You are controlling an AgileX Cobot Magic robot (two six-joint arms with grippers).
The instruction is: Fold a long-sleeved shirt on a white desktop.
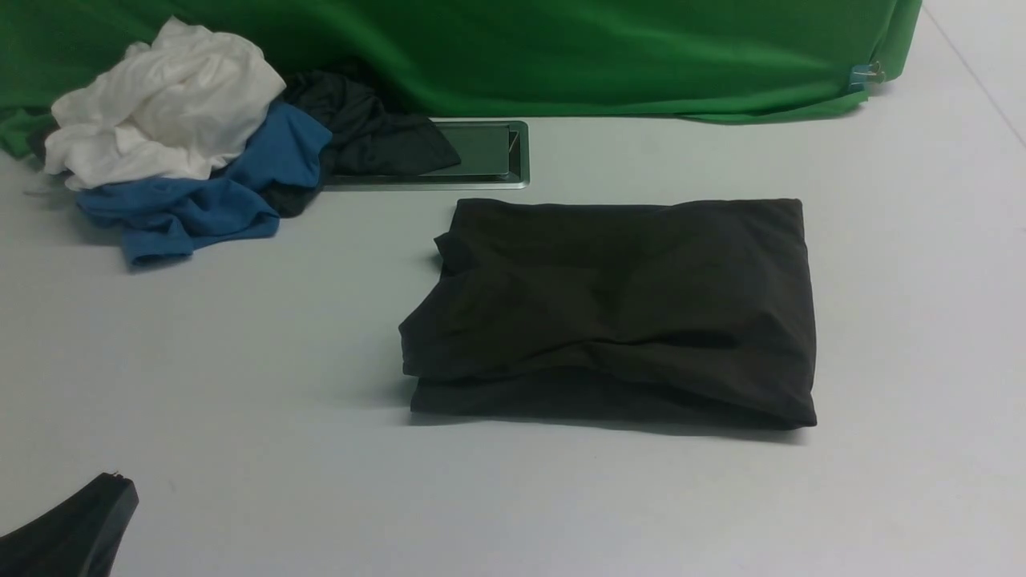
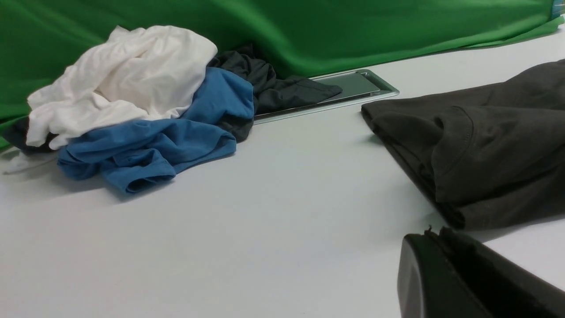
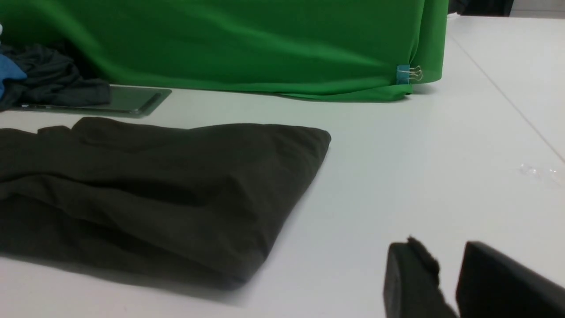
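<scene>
The long-sleeved shirt lies folded into a thick black-brown rectangle right of centre on the white desktop. Its print is hidden; a ribbed neck edge shows in the left wrist view on the shirt. My left gripper hovers at the near left, well clear of the shirt. In its wrist view the left gripper is shut with nothing held. My right gripper is out of the front view. It hovers off the shirt's right side, slightly open and empty.
A pile of a white garment, a blue garment and a smaller dark grey garment lies at the back left, partly over the metal-framed hatch. Green cloth runs along the back, held by a clip.
</scene>
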